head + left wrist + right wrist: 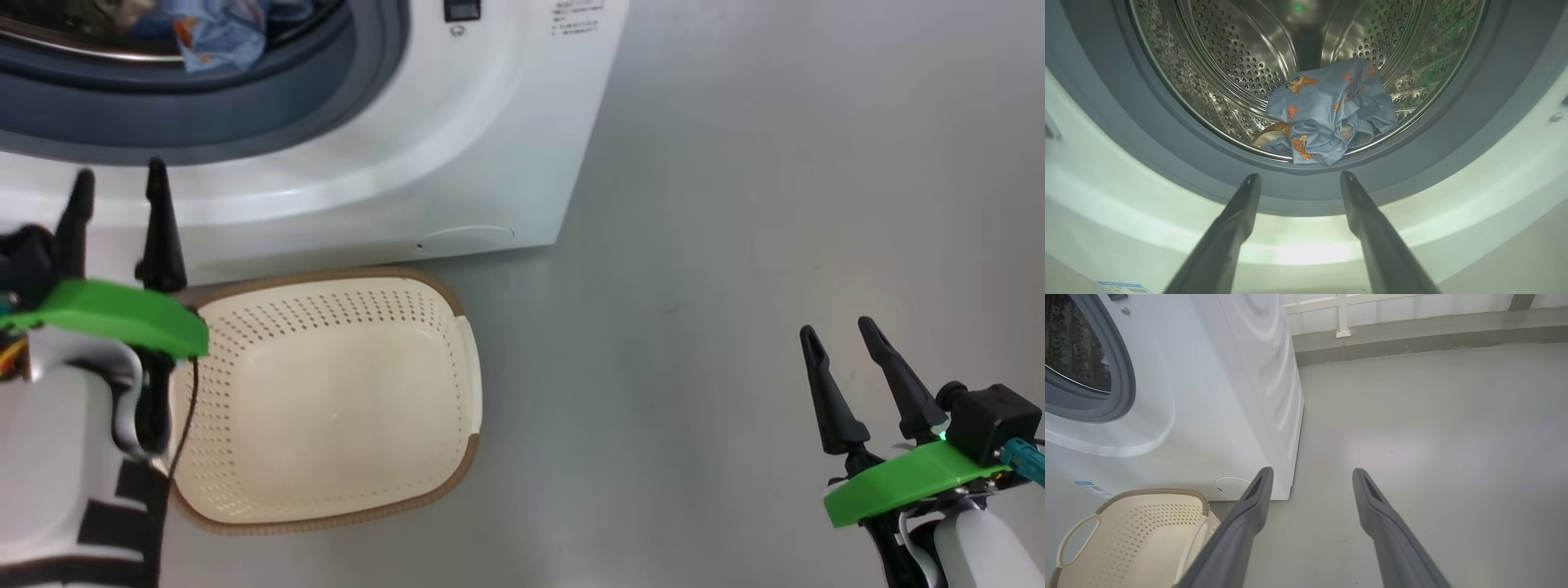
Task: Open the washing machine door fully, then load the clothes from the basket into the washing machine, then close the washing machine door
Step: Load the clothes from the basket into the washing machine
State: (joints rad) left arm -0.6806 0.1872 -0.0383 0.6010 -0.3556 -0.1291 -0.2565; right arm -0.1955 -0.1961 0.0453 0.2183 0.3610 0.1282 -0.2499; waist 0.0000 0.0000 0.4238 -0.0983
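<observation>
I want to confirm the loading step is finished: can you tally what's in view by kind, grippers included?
Washing machine: 1
Basket: 1, nothing in it
Clothes: 1 heap in the drum, pieces not separable
Grippers: 2, left gripper and right gripper, both open
Total: 5

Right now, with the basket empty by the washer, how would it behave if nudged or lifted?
The basket looks like thin perforated plastic with nothing in it, so probably light. Being wide and low on the smooth grey floor, it would likely slide rather than tip. Its moulded walls should hold shape when lifted, perhaps flexing slightly.
</observation>
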